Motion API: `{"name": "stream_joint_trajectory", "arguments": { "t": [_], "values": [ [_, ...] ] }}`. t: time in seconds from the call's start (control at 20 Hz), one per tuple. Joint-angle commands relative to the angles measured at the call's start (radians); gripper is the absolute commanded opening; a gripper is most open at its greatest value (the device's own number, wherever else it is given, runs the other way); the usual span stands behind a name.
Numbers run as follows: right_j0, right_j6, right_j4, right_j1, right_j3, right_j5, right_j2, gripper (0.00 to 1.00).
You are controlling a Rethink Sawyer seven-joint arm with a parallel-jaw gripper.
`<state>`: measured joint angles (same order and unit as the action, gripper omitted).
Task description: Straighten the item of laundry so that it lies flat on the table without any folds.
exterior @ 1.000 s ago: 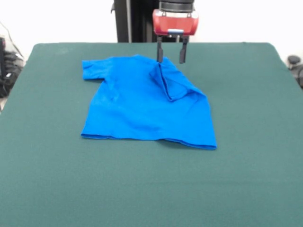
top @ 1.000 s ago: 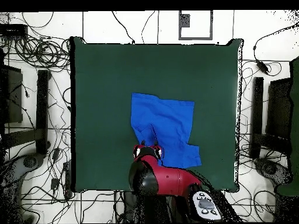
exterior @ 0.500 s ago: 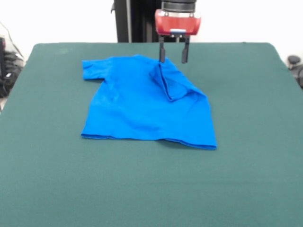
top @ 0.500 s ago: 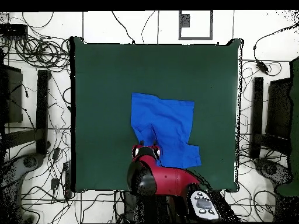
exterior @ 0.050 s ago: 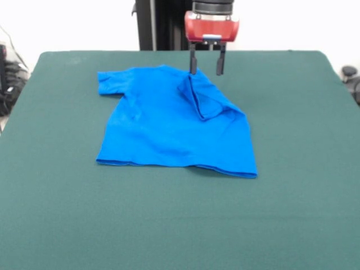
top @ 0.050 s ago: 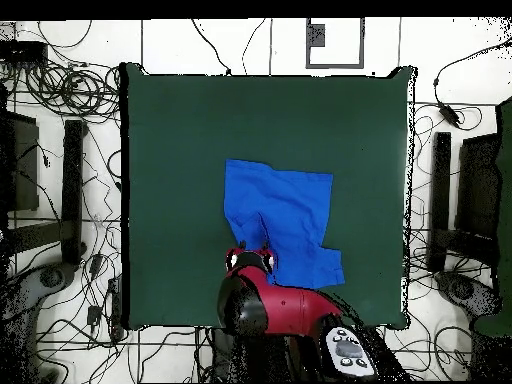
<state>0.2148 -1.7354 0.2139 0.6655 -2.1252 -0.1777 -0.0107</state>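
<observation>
Blue shirt (exterior @ 0.050 s ago: 174, 126) is sitting a bit left of the middle of the green table (exterior @ 0.050 s ago: 292, 214), toward the far side, mostly spread out, but one sleeve is flopped back over the body on the right, making a thick diagonal fold. The other sleeve sticks out flat at the far left. The claw (exterior @ 0.050 s ago: 207, 72) is wide open with nothing in it, hanging right over the far end of that fold, its left finger right by the cloth. My worry: the fabric's thin, so if it comes down here it could pinch both layers and drag the whole shirt instead of peeling the sleeve out. Could also just bunch up the collar area and make fresh wrinkles. The near hem looks slightly lifted at the right corner too.
</observation>
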Motion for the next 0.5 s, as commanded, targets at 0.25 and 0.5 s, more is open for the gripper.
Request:
{"name": "stream_joint_trajectory", "arguments": {
  "t": [0.25, 0.5],
  "values": [
    [0.003, -0.153, -0.015, -0.029, 0.0, 0.082, 0.076, 1.0],
    [0.025, -0.143, -0.011, 0.004, -0.015, 0.114, 0.091, 1.0]
  ]
}}
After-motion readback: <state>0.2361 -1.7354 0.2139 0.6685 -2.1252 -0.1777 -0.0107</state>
